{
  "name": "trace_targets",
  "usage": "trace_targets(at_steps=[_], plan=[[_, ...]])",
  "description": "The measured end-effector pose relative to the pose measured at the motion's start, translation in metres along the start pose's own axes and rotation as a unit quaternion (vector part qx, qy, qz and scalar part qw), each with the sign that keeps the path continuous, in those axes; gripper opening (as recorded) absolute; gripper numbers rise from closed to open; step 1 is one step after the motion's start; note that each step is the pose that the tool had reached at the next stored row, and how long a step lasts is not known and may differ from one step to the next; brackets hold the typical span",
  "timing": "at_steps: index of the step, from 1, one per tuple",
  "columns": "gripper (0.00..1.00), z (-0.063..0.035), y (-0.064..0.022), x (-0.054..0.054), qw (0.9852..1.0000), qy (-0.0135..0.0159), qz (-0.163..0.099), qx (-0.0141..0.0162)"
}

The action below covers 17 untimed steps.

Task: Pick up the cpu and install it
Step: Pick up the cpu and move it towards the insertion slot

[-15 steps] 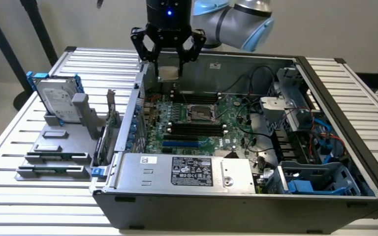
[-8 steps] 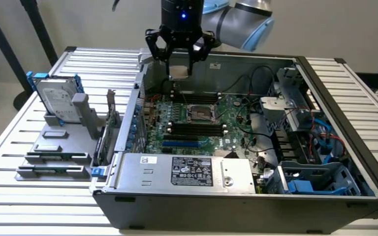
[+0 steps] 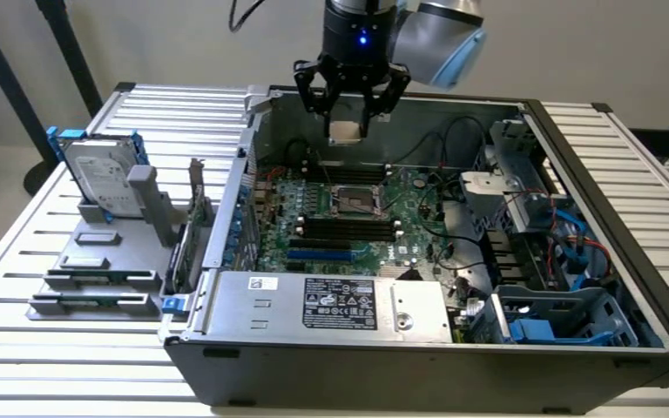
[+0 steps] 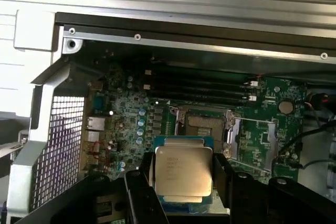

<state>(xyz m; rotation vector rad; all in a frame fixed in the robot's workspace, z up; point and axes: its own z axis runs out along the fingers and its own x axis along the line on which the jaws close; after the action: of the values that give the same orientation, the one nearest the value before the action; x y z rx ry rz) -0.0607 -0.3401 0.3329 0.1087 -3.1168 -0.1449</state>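
Gripper (image 3: 348,120) hangs over the far side of the open computer case (image 3: 613,366), its two black fingers (image 4: 223,174) clamped on opposite edges of the cpu (image 4: 184,174), whose silver-grey top plate faces the wrist camera with a thin rim of green board showing around it. In the exterior view the chip hangs in the air, apart from the motherboard (image 3: 416,239), and the open socket (image 3: 354,202) lies at about 6 o'clock from it, with the dark memory slots (image 3: 347,228) just past the socket in the same direction. The step in hand looks like bringing the chip over the socket. To do it well, I judge, the chip should be level and square to the socket's edges and centred over the recess, and the grip should be firm enough that the chip cannot twist between the fingers. A silver load frame (image 4: 255,140) appears to lie swung open just beside the socket, so the path should stay clear of it. The chip's underside and contacts are hidden, and I can make out no corner mark or notch to confirm orientation. The lid's printing is too faint to read, the socket pins cannot be resolved, and the chip's height above the board is hard to judge
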Motion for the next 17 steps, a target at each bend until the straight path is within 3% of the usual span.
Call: trace_targets(at_steps=[6, 17], plan=[[0.55, 0.0108, 0.0012, -0.021, 1.0, -0.0001, 0.001, -0.0001], [0.55, 0.031, 0.0041, -0.028, 0.9997, -0.002, 0.023, -0.0004]])
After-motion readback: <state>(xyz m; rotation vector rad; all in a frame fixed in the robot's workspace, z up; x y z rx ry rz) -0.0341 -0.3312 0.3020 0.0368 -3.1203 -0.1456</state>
